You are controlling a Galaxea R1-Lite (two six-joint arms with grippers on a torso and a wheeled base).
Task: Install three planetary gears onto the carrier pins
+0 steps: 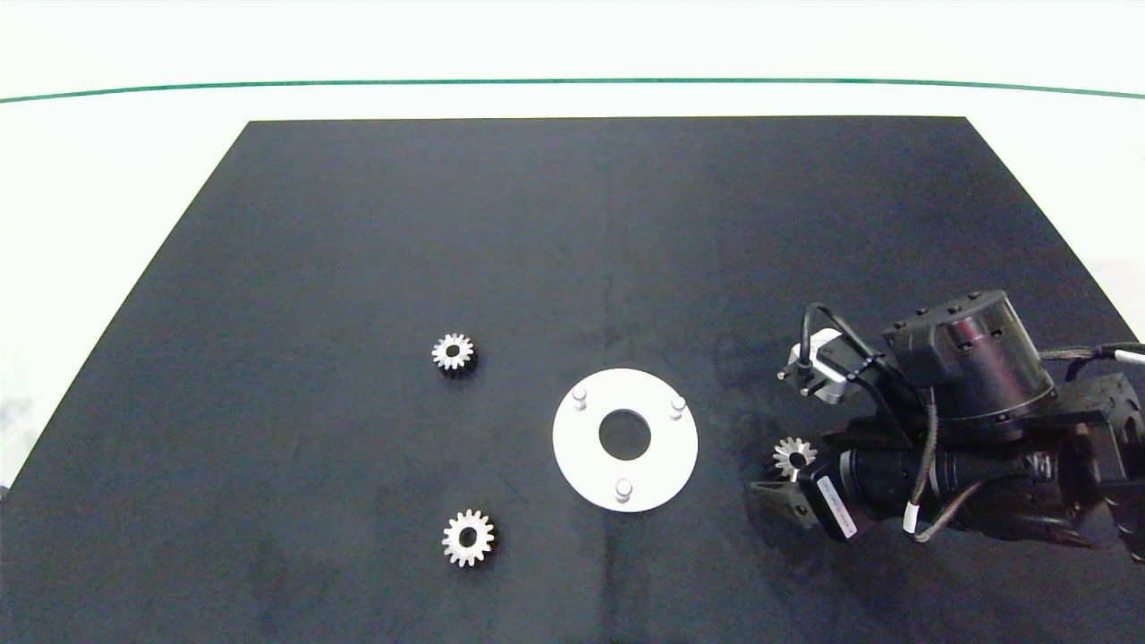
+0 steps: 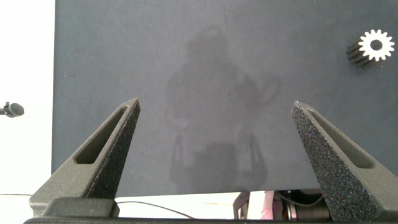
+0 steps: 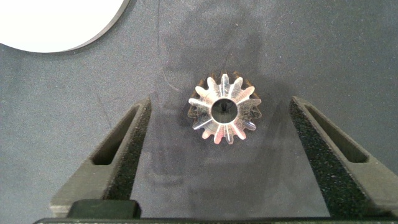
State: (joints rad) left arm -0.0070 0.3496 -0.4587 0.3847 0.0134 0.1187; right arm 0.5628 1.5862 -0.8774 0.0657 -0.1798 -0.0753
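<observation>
A black mat [image 1: 572, 268] covers most of my table, and I can read no writing on it. On my right arm a white label [image 1: 837, 516] carries print too small for me to make out. The white disc [image 1: 624, 439] lies near the mat's middle, with three carrier pins at about 11 [image 1: 580, 394], 1 [image 1: 677, 404] and 6 o'clock [image 1: 623, 488] around its big hole. My right gripper [image 3: 221, 134] hangs at 3 o'clock of the disc, fingers spread wide around one silver gear [image 3: 222, 109] without touching it; the arm partly hides that gear from above. Two more toothed gears lie flat at the disc's 10 [image 1: 453, 351] and 8 o'clock [image 1: 468, 538]. My left gripper [image 2: 214, 155] is wide open, holding nothing, over bare mat.
</observation>
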